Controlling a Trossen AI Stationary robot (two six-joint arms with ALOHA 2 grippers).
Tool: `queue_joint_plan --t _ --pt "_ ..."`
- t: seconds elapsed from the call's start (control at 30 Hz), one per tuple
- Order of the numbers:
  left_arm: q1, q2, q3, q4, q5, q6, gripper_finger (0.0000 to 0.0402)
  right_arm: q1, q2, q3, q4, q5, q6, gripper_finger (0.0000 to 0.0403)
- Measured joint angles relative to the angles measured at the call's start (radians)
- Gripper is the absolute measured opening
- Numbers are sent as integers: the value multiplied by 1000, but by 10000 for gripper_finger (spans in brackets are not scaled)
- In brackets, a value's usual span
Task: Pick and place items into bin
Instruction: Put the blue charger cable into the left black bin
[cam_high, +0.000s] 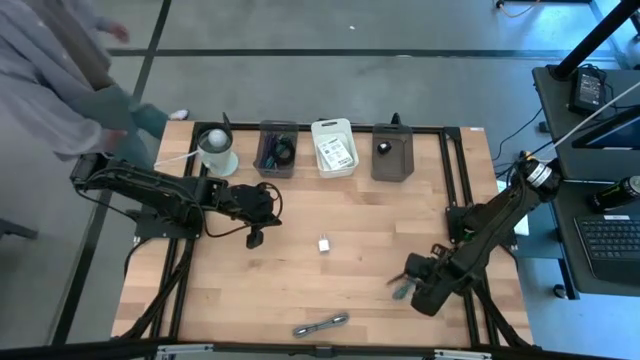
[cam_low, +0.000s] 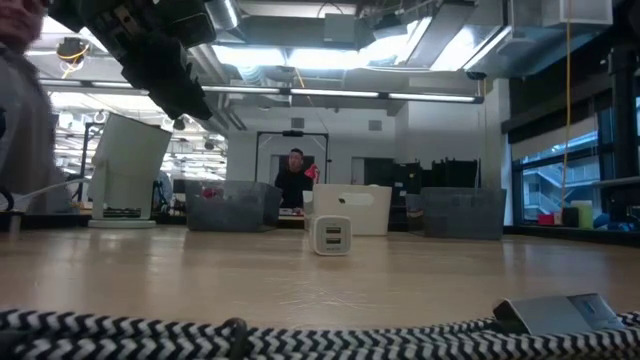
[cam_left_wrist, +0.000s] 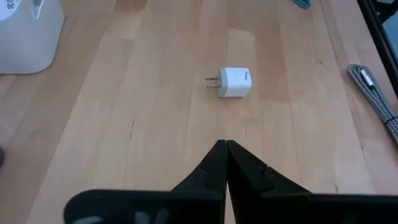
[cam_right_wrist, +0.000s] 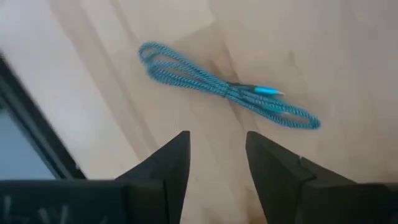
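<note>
The right hand (cam_right_wrist: 217, 165), fingers apart and empty, hovers over the tabletop's (cam_high: 300, 290) near right part, with the teal cable (cam_right_wrist: 227, 87) lying just ahead of it, its long axis running across the gap between the fingers. Farther off, the left hand (cam_left_wrist: 225, 158), pinched together on nothing, points at the white charger (cam_left_wrist: 235, 82) mid-table; the bins (cam_high: 333, 147) line the far edge.

A blurred person (cam_high: 50, 60) is cut off at the high view's corner; the braided cable (cam_low: 250, 335) runs past the low view's edges.
</note>
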Motion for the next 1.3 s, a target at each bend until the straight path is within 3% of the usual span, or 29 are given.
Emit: queue_joint_plan --t 0.4,0.8,1.07,1.3 --pt "0 0 0 0 -1 -53 2 -86 0 0 -48 3 -427 164" --pt "0 0 0 0 -4 -73 2 -177 0 -122 94 -34 -923 239" --pt "0 0 0 1 -5 -109 2 -177 0 -192 127 -84 -1072 236" --pt "0 0 0 6 -12 -108 3 -177 0 -308 272 -145 -1043 215"
